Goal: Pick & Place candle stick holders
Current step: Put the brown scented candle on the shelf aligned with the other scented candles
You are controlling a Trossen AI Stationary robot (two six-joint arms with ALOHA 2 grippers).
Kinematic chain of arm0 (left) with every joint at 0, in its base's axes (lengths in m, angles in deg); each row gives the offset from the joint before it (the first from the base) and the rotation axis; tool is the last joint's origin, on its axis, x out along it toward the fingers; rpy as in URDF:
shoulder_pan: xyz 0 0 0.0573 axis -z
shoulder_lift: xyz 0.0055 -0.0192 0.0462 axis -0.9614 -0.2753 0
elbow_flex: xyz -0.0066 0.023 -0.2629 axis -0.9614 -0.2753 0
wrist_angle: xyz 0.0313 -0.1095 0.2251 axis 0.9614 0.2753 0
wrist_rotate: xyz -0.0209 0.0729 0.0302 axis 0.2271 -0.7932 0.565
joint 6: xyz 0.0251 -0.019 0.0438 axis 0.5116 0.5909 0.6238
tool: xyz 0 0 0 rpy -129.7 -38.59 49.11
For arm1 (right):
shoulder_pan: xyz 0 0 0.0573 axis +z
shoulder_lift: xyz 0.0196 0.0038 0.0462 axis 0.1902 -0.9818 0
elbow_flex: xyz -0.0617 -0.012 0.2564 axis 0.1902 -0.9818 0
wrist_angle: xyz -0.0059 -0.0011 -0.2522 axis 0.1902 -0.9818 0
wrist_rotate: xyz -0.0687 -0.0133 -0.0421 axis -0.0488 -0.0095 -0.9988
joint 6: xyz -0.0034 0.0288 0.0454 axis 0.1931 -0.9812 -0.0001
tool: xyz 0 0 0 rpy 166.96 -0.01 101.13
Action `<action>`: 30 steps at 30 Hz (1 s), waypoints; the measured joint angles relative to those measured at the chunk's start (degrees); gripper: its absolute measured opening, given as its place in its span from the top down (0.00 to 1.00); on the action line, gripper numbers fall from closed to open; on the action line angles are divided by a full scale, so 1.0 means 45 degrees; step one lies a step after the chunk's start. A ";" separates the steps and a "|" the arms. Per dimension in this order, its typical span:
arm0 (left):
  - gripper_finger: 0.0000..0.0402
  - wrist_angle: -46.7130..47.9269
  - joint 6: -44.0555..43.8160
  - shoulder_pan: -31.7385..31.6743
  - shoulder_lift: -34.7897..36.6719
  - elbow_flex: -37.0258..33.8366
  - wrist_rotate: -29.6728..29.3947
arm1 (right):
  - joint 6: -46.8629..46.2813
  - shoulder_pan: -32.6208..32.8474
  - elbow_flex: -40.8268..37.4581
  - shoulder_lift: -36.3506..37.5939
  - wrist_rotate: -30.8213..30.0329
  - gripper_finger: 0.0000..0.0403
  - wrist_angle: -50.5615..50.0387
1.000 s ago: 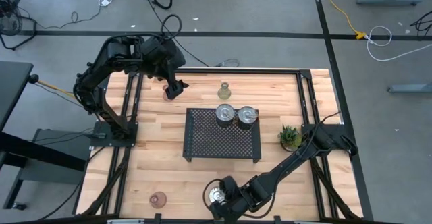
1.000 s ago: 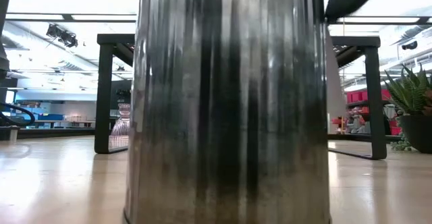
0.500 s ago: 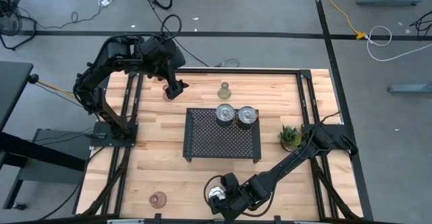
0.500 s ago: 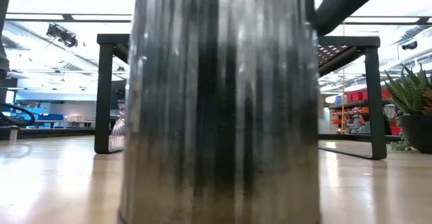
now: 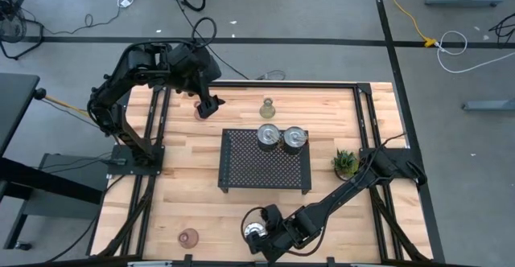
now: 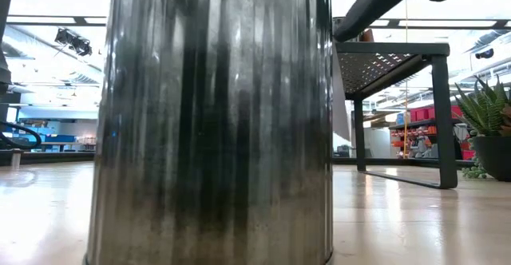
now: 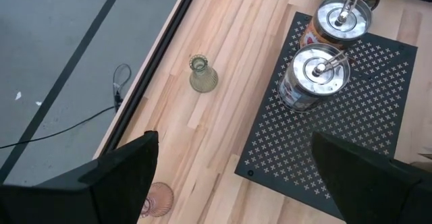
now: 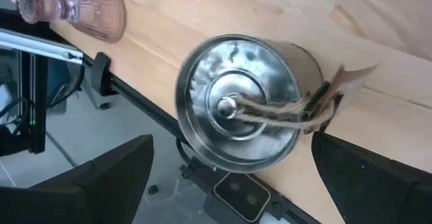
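Observation:
A shiny silver holder [image 5: 256,232] with a twine handle and a tag stands upright at the table's near edge; it fills the low view [image 6: 211,121]. My right gripper [image 8: 231,140] is open, one finger on either side of it. Two more silver holders [image 5: 268,134] [image 5: 295,138] stand on the black perforated tray [image 5: 241,166]. An olive glass holder [image 5: 267,108] stands beyond the tray, and a pink one [image 5: 188,237] stands near the near left corner. My left gripper [image 7: 234,137] is open above the far left, close to a second pink holder [image 7: 158,198]. My right gripper has its open fingers [image 8: 358,177] on either side of the silver holder's wall [image 8: 307,69], coming slanting from above and from the table's right. I cannot tell whether a finger touches it. The holder stands on the table.
A small spiky potted plant [image 5: 346,164] stands right of the tray. The black frame rails [image 5: 362,114] run along the table's sides. The table's near edge [image 8: 169,116] lies right beside the silver holder.
The silver holder at the near edge has slid toward the table's left, staying upright on the table. My right gripper has gone with it, a little to the left.

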 joint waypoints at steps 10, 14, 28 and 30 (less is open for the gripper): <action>0.03 -0.0001 -0.0228 0.0019 0.0000 0.0000 0.1356 | -0.0253 -0.0001 0.0000 0.0000 -0.0412 0.01 -0.0156; 0.03 0.0000 -0.0320 0.0107 0.0000 0.0000 0.1566 | -0.0115 -0.0010 0.0000 0.0000 -0.0647 0.01 -0.0076; 0.03 0.0000 -0.0087 0.0097 0.0000 0.0000 0.1130 | 0.3457 0.0077 0.0000 0.0005 -0.0205 0.01 0.2228; 0.03 0.0000 -0.0087 0.0097 0.0000 0.0000 0.1127 | 0.3525 0.0077 0.0000 0.0005 -0.0195 0.01 0.2690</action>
